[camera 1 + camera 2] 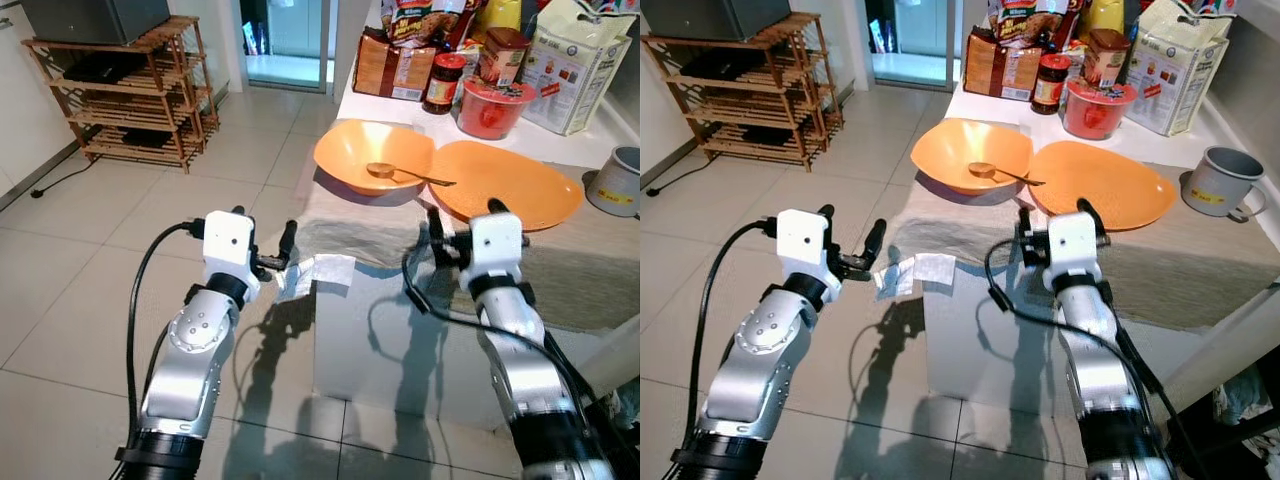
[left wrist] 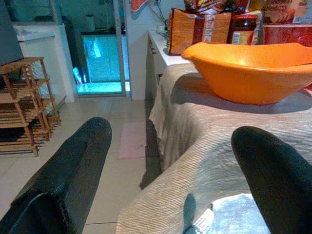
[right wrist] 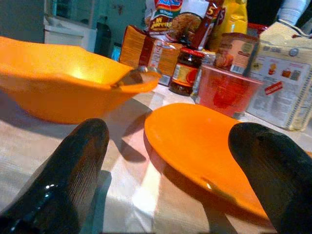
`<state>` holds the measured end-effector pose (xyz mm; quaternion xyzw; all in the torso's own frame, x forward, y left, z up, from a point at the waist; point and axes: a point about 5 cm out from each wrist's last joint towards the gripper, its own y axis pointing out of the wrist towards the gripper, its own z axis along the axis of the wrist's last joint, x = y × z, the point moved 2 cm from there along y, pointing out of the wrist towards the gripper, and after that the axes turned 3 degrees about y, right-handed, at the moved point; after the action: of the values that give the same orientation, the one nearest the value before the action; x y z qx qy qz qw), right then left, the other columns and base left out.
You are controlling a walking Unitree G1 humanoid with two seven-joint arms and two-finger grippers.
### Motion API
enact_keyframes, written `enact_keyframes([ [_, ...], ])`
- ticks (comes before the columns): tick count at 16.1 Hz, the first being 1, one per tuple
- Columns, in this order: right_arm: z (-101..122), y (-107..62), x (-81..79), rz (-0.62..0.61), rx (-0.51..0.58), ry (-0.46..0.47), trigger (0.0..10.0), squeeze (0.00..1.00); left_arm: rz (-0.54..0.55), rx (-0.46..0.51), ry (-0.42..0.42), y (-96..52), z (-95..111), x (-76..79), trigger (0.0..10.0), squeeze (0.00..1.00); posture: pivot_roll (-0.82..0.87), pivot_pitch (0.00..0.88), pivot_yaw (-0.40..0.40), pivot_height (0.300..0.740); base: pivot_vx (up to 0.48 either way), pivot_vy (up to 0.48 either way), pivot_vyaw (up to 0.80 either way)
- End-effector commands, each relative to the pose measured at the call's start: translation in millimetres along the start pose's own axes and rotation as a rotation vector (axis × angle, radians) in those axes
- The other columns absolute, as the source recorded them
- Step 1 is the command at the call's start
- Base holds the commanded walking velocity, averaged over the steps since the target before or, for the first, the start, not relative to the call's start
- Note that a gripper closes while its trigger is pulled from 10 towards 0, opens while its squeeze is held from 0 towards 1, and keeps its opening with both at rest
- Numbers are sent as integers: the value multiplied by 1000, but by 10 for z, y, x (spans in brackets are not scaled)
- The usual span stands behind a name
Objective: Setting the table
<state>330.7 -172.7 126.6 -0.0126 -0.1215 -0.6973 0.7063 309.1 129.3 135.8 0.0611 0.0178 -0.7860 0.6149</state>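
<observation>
Here, the left pincer (image 1: 262,240) hangs open and empty just off the tabletop (image 1: 600,270) edge beside a white napkin (image 1: 315,273). The right pincer (image 1: 462,218), open and empty, faces the orange plate (image 1: 510,185); a spoon (image 1: 405,174) lies in the orange bowl (image 1: 370,155).

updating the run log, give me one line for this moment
left end effector: open at cloth edge | right end effector: open before flat orange plate | spoon: in orange bowl

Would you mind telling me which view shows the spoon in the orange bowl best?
The left eye view: the spoon lies whole in the orange bowl, handle over the rim. The right eye view shows the same, smaller. The right wrist view catches its end at the rim; the left wrist view shows the bowl's outside.
</observation>
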Motion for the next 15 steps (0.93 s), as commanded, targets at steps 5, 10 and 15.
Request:
enact_keyframes([
  [5,86,149,-26,18,40,21,10000,0,18,5,19,-39,35,-40,10000,0,106,6,-10,740,0,0,0],
  [10,167,160,-39,34,67,32,10000,0,11,2,25,-60,27,-26,10000,0,106,0,-11,740,0,0,0],
  [15,113,66,-38,30,62,23,10000,0,3,-1,23,-64,20,-3,10000,0,96,3,-8,740,0,0,0],
])
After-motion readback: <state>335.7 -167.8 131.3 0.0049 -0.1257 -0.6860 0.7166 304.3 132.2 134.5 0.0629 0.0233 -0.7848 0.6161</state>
